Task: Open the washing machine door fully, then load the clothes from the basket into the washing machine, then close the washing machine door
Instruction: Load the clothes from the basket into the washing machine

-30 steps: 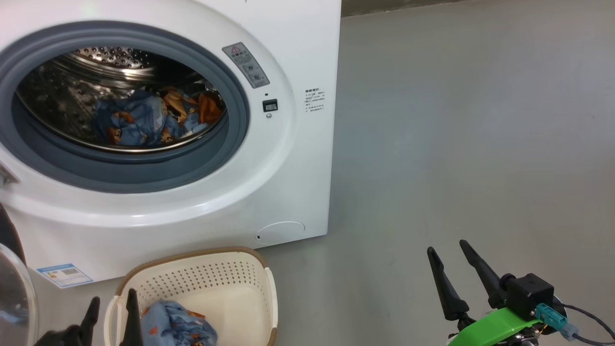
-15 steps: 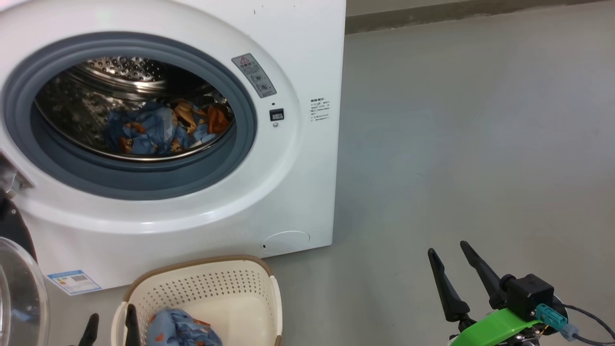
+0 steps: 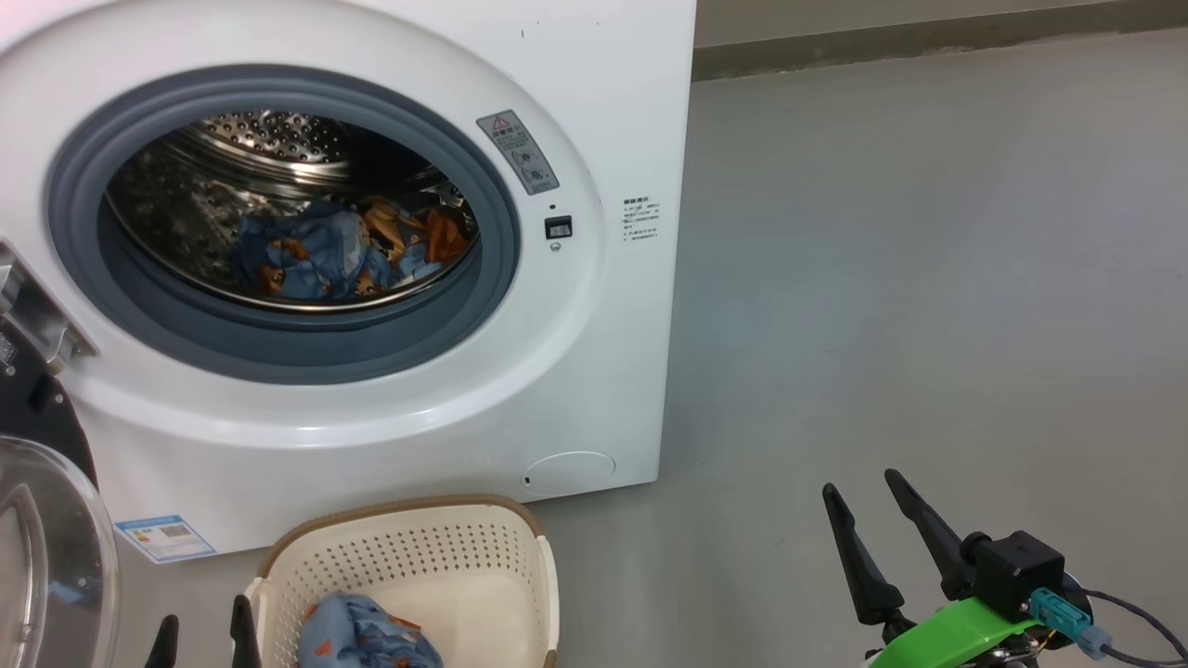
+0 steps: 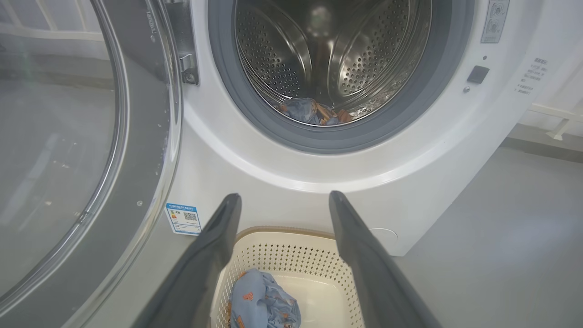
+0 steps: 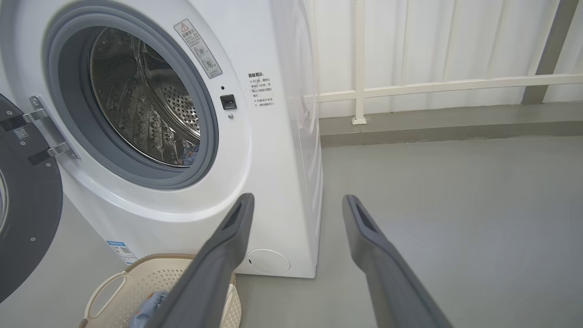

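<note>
Dark fingers of the left gripper (image 4: 283, 196) stand spread wide at the near-left edge of the basket (image 3: 399, 512), holding nothing. The right gripper (image 3: 861, 482) hangs well off to the right over bare grey floor (image 3: 928, 278), its fingers just as far apart and also empty.

Inside the basket, a small bundle of blue printed clothes (image 3: 367, 635) lies against the near-left corner. The rest of the basket's bottom is bare. The basket sits on the floor just in front of the washing machine (image 3: 371, 436), below its opening.

To the left, the door (image 3: 46, 547) is swung right out on its hinge, so the mouth of the machine is clear. Further in, past the grey rubber ring, more of the clothes lie heaped at the bottom of the steel drum (image 3: 260, 139).

By my reading, the door-opening step is done and the loading is partly done. What is left is the last bundle in the basket, which the left gripper looks best placed to take, and then swinging the door shut.
</note>
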You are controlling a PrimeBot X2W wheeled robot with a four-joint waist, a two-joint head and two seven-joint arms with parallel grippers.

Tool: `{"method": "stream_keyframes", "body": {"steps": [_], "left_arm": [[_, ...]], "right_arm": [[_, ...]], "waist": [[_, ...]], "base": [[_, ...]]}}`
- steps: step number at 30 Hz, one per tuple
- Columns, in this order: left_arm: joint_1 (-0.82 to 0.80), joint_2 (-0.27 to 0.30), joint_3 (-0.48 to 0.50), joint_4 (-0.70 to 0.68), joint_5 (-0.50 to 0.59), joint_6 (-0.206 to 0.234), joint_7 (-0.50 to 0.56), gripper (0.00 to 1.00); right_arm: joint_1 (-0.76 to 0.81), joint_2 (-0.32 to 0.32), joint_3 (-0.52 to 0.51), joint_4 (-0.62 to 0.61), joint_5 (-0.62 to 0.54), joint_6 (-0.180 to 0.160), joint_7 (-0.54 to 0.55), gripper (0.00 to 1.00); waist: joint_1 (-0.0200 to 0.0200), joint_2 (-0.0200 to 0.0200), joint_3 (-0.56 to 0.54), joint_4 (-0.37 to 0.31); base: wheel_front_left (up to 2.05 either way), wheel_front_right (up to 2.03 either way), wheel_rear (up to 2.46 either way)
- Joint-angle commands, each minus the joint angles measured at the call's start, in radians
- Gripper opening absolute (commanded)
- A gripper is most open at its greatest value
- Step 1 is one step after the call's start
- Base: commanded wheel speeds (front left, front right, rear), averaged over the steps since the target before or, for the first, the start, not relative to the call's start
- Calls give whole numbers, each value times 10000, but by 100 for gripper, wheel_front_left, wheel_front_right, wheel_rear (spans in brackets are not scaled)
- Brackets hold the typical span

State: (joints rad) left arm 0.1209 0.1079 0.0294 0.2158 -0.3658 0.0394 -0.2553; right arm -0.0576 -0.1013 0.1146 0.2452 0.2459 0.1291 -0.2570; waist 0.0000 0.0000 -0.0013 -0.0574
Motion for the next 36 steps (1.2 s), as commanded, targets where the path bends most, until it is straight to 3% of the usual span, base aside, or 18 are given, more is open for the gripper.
{"method": "stream_keyframes", "body": {"steps": [1, 36], "left_arm": [[-238, 59, 420, -243, 142, -37, -64, 100], [-81, -253, 628, -259, 336, -123, -65, 100]], "right_arm": [[-157, -106, 245, -192, 4, 16, -48, 100], [-176, -243, 517, -91, 113, 16, -48, 100]], "waist": [[0, 0, -1, 17], [0, 0, -296, 282]], "base": [[0, 0, 0], [0, 0, 0]]}}
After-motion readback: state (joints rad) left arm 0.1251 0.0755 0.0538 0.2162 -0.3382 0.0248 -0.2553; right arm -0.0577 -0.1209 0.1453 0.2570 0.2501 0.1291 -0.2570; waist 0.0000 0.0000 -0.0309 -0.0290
